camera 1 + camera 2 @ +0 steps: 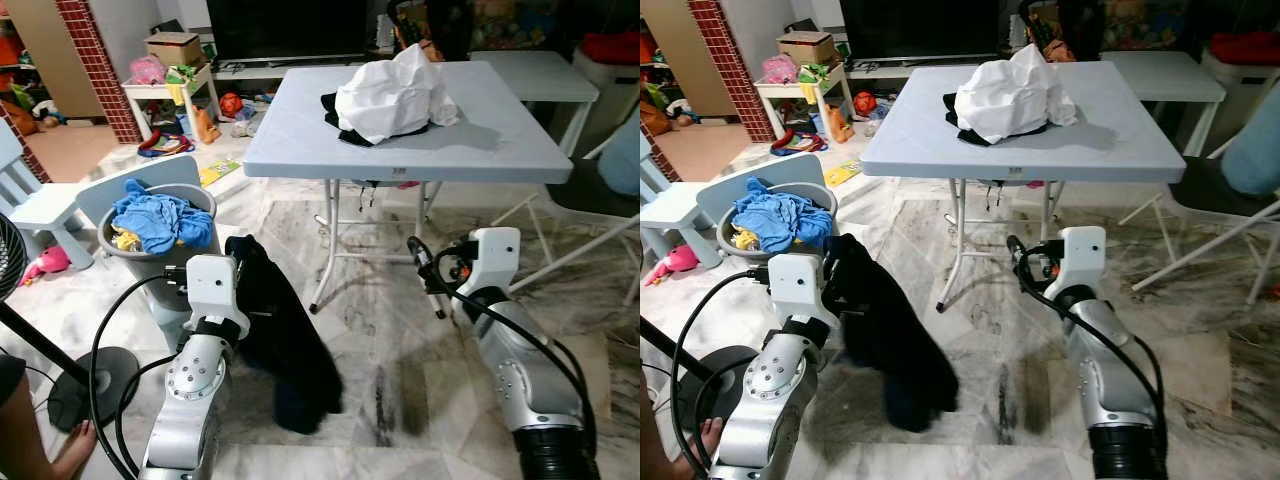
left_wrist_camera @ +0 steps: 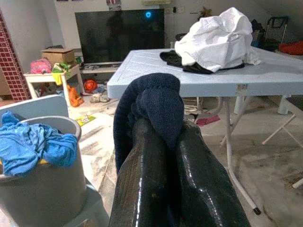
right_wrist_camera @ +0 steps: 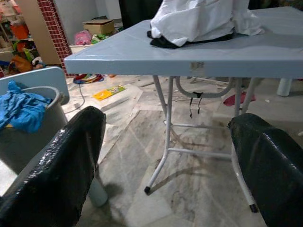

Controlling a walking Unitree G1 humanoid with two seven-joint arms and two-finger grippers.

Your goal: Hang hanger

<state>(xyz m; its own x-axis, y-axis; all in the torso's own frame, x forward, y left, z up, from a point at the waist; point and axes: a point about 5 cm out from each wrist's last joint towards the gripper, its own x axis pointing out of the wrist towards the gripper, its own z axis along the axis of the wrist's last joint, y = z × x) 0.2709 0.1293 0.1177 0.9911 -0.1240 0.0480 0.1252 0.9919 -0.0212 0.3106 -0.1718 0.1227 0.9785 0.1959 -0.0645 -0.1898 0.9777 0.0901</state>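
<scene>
My left gripper is shut on a dark navy garment, which hangs from it down toward the marble floor. In the left wrist view the cloth is bunched over the tips of the closed fingers. My right gripper is open and holds nothing; it hovers low in front of the table's legs. Its two fingers stand wide apart in the right wrist view. A grey folding table ahead carries a crumpled white cloth lying on a black garment.
A grey basket with blue clothes stands left of my left arm. A fan's base and a person's foot are at the near left. A white folding chair stands right. Toys clutter the far left.
</scene>
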